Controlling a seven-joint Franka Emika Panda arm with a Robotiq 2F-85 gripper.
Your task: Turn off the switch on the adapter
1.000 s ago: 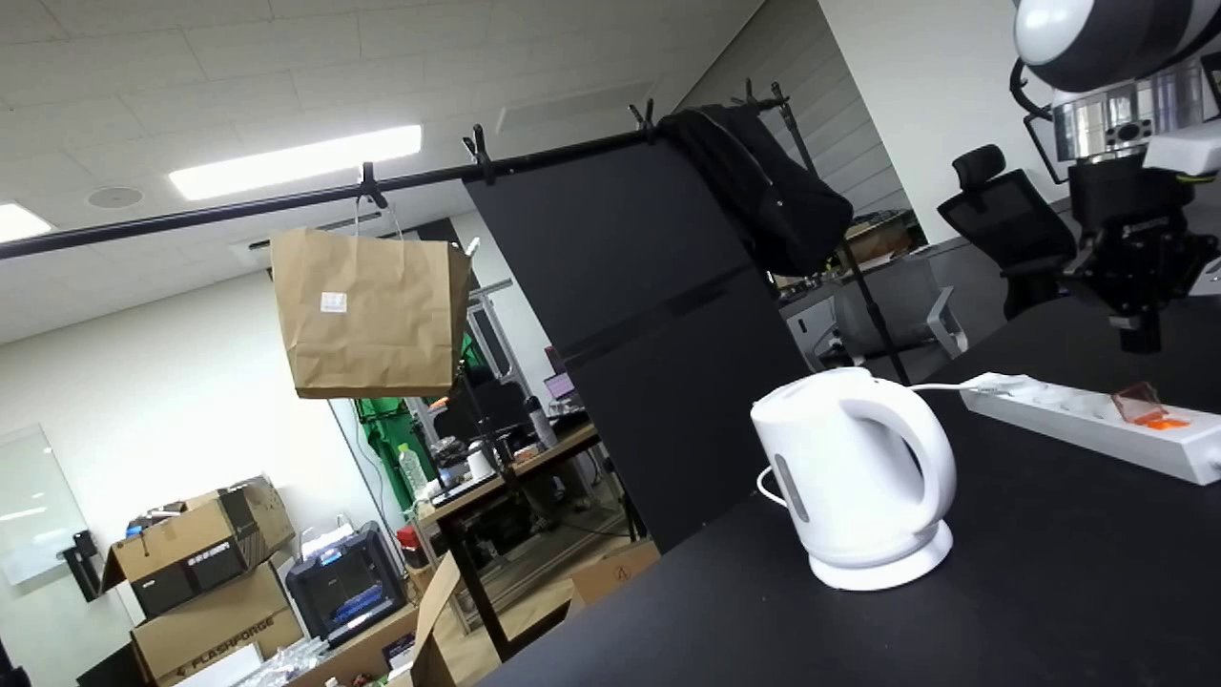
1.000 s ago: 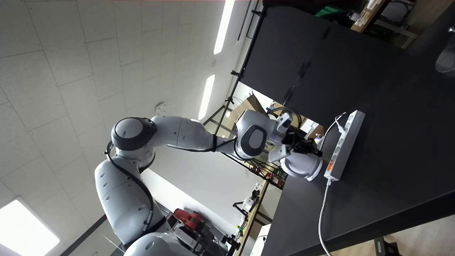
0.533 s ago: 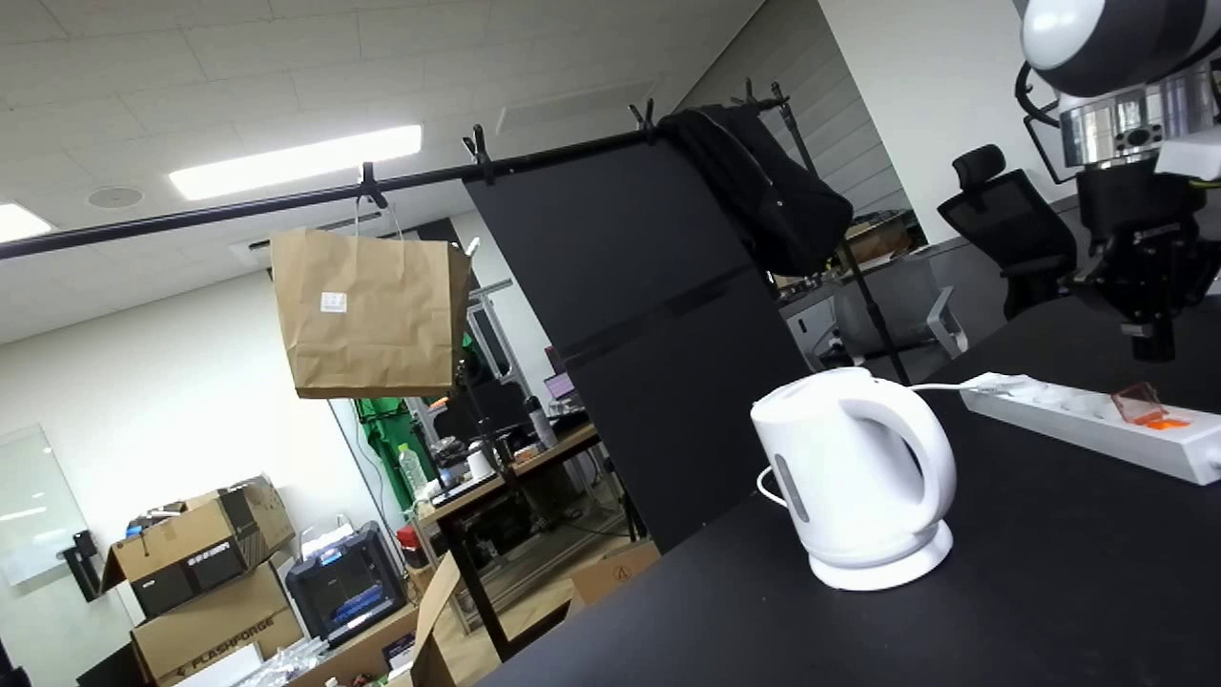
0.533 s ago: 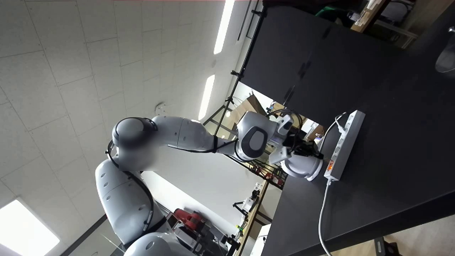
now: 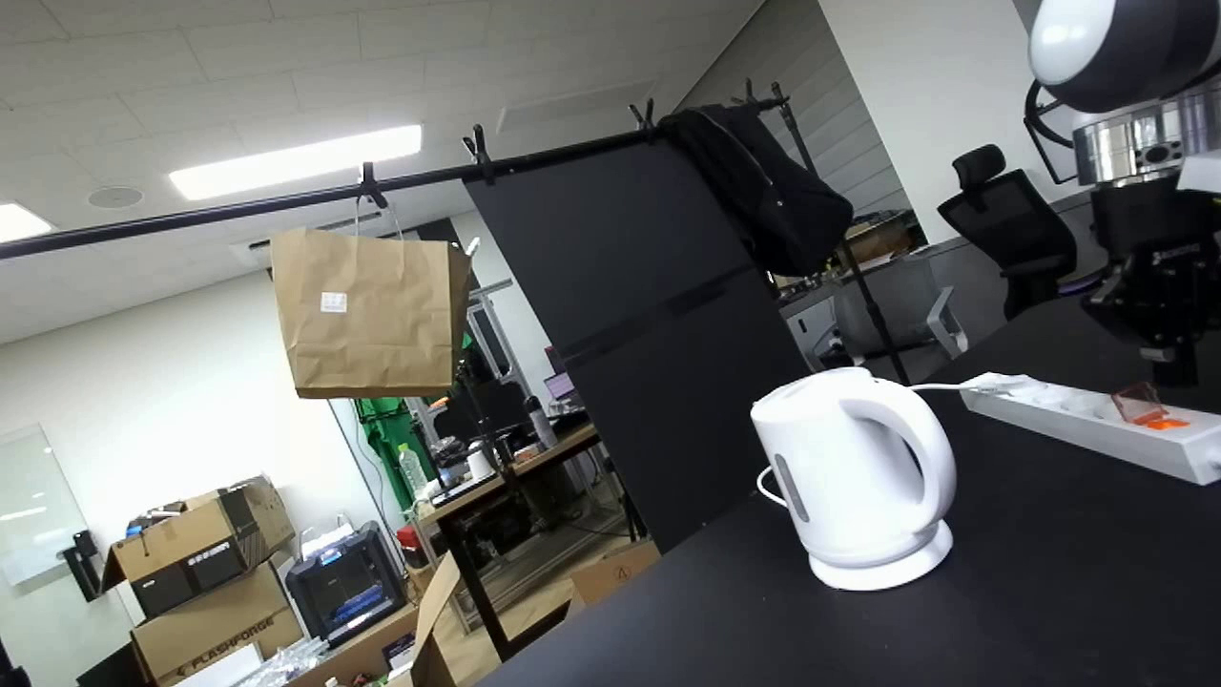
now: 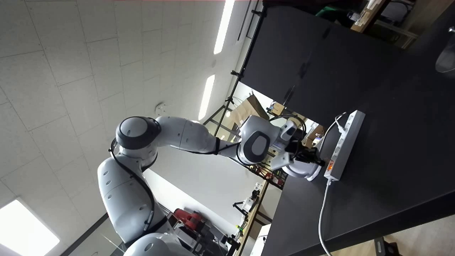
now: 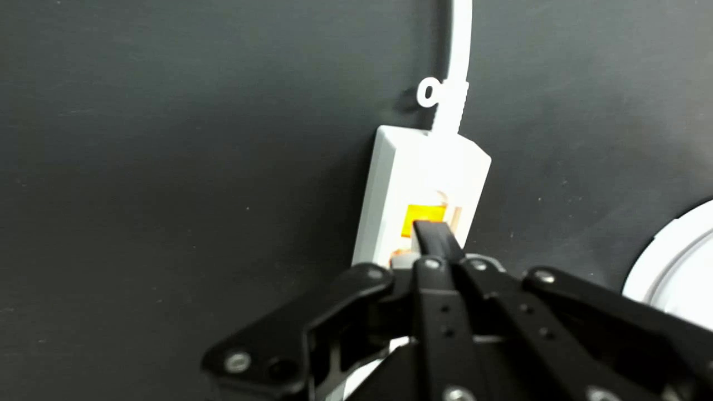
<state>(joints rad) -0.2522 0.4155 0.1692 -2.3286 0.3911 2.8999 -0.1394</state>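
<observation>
The adapter, a long white power strip, lies flat on the black table in both exterior views [image 5: 1078,425] [image 6: 345,147] and in the wrist view [image 7: 440,167]. Its orange switch [image 5: 1166,423] is near one end, with a clear reddish flap [image 5: 1138,403] standing up beside it. The switch shows yellow-orange in the wrist view [image 7: 420,214], partly hidden by my fingertips. My gripper [image 7: 437,236] is shut with nothing visible between the fingers. In both exterior views its tips [image 5: 1175,370] [image 6: 322,162] are near the switch end, apparently just above it; contact is not visible.
A white kettle [image 5: 839,477] stands on the table beside the strip, and its base edge shows in the wrist view [image 7: 690,267]. A plug with a white cord [image 5: 997,384] sits in the strip's far end. The strip's own cable [image 6: 322,213] runs over the table edge.
My gripper has moved down toward the strip and slightly to the right in exterior view 1. It stays shut. The strip, flap and kettle have not moved.
</observation>
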